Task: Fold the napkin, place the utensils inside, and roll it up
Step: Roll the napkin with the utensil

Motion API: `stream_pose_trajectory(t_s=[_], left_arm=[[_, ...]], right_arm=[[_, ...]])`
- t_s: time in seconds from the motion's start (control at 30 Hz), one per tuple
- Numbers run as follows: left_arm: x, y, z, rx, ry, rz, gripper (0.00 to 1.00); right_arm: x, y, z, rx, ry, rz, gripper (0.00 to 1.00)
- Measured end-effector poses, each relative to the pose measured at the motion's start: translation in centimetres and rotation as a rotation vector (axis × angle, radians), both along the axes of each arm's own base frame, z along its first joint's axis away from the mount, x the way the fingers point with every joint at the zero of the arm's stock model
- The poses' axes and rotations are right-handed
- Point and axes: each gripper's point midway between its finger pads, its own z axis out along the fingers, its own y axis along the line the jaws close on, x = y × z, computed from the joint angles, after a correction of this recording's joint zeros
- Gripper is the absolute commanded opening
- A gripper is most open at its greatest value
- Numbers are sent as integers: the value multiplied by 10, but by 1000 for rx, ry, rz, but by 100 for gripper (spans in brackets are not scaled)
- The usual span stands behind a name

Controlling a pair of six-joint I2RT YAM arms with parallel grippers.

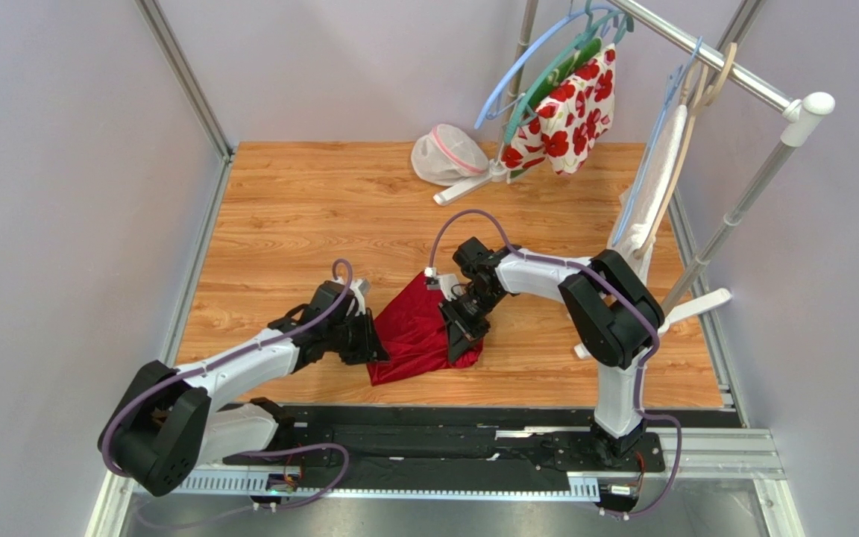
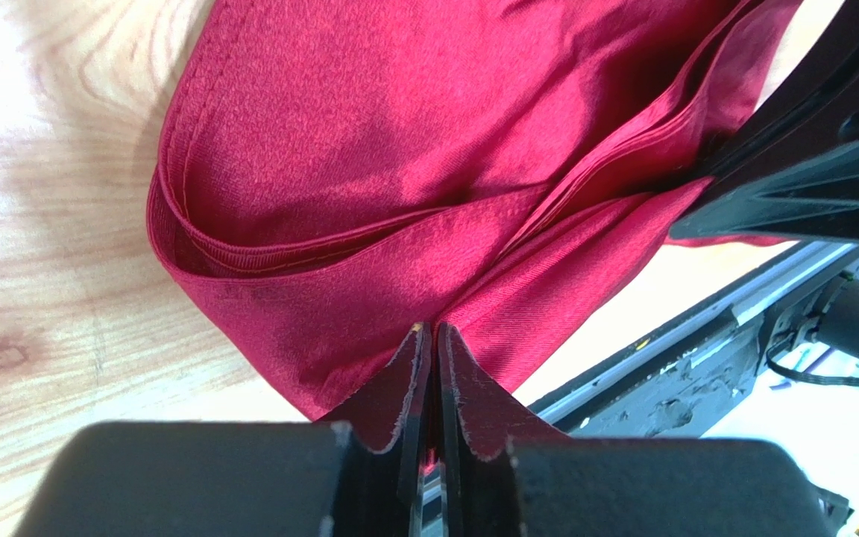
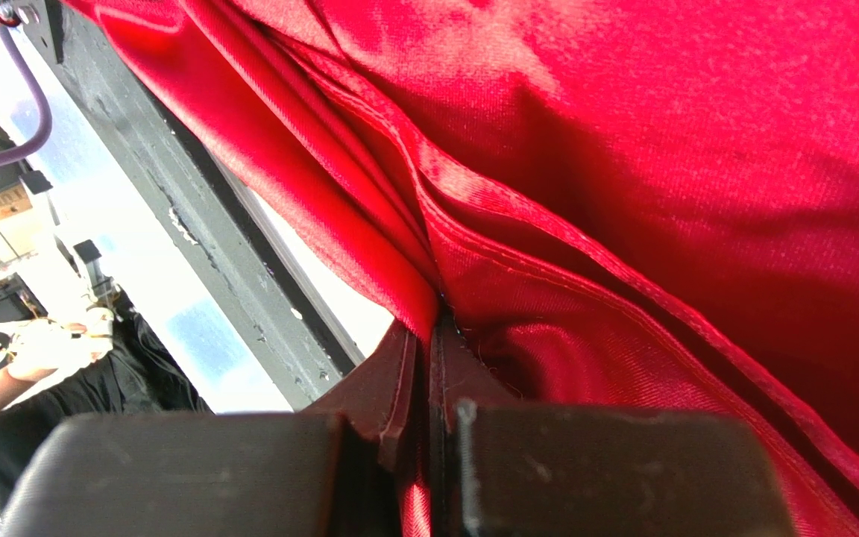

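The dark red napkin (image 1: 414,330) is bunched in folds between my two grippers, near the table's front middle. My left gripper (image 1: 371,341) is shut on its left edge; in the left wrist view the cloth (image 2: 400,168) runs into the closed jaws of that gripper (image 2: 436,331). My right gripper (image 1: 459,324) is shut on its right edge; in the right wrist view the cloth (image 3: 647,168) is pinched in that gripper (image 3: 432,324). The napkin's lower part touches the wooden table (image 1: 288,213). The black spoon is out of view.
A metal clothes rack (image 1: 737,69) stands at the back right with a red-flowered white cloth (image 1: 566,112) and a white towel (image 1: 652,190) on hangers. A white mesh bag (image 1: 447,154) lies at the back. The black base rail (image 1: 456,442) runs along the near edge.
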Motion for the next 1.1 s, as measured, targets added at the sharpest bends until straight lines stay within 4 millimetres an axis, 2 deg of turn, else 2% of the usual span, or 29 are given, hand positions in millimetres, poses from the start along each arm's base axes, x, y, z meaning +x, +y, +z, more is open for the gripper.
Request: stream_pose_trajectory(t_s=[0.2, 0.3, 0.33, 0.4, 0.43, 0.53, 0.73, 0.9, 1.0, 1.1], left_arm=[[-8, 4, -4, 23, 36, -8, 16], [-14, 9, -7, 51, 61, -14, 25], [-17, 11, -9, 62, 73, -18, 34], [-23, 15, -13, 87, 102, -27, 41], [-25, 15, -12, 85, 113, -32, 48], [-25, 14, -9, 86, 114, -44, 54], [-24, 26, -3, 160, 119, -28, 59], [-9, 34, 23, 186, -3, -3, 60], [-1, 29, 39, 162, -107, -24, 60], [3, 13, 51, 119, -196, -97, 61]], right_arm=[[2, -1, 0, 6, 10, -18, 0], [3, -2, 0, 5, 9, -22, 0], [4, -2, 0, 5, 10, -24, 0], [5, -4, -1, 3, 12, -30, 0], [5, -4, -1, 3, 17, -34, 0], [5, -4, -2, 9, 35, -43, 0], [6, -4, -2, 11, 62, -52, 0], [6, -4, -2, 5, 88, -57, 0], [7, -4, -3, -3, 116, -61, 0], [7, -4, -3, -13, 144, -65, 0]])
